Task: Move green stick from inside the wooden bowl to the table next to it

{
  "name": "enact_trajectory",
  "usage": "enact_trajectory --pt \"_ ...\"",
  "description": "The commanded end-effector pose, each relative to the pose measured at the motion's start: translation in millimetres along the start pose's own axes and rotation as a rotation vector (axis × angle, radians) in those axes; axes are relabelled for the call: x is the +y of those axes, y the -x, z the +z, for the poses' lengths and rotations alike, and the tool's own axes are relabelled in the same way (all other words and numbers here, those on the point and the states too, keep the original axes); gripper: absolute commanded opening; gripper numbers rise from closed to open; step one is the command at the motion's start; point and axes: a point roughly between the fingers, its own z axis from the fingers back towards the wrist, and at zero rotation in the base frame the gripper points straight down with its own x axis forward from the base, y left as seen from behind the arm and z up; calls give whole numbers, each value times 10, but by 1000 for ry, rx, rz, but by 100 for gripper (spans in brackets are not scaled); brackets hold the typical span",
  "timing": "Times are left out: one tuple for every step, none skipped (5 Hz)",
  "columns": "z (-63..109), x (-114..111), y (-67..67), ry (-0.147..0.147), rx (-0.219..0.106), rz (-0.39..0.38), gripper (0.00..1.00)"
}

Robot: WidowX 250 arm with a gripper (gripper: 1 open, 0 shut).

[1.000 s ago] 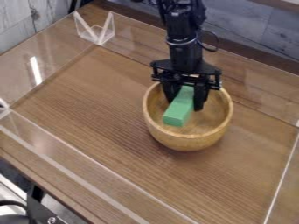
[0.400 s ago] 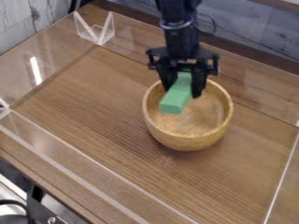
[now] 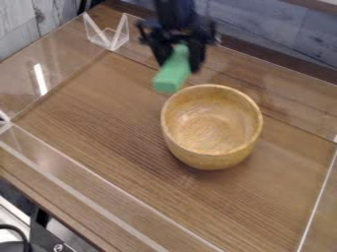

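The green stick [image 3: 171, 75] hangs in the air to the upper left of the wooden bowl [image 3: 212, 125], clear of its rim. My gripper [image 3: 175, 61] is shut on the stick's upper end, pointing nearly straight down, and the stick is blurred with motion. The bowl is a round tan one with nothing inside it, standing on the brown wood-grain table [image 3: 105, 128].
Clear acrylic walls [image 3: 39, 79] edge the table on the left and front. A small clear bracket [image 3: 105, 31] stands at the back left corner. A grey plank wall runs behind.
The gripper has lifted the green stick out of the bowl and carried it up and to the left. The bowl now holds nothing.
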Motion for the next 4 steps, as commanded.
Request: enact_trajectory --pt "61 -315 -32 1 -70 -58 0" --pt "-85 -567 36 3 -62 -81 0" --pt "-1 -208 -47 -15 -80 -55 0" --pt "-137 -483 -4 -8 -78 -73 0"
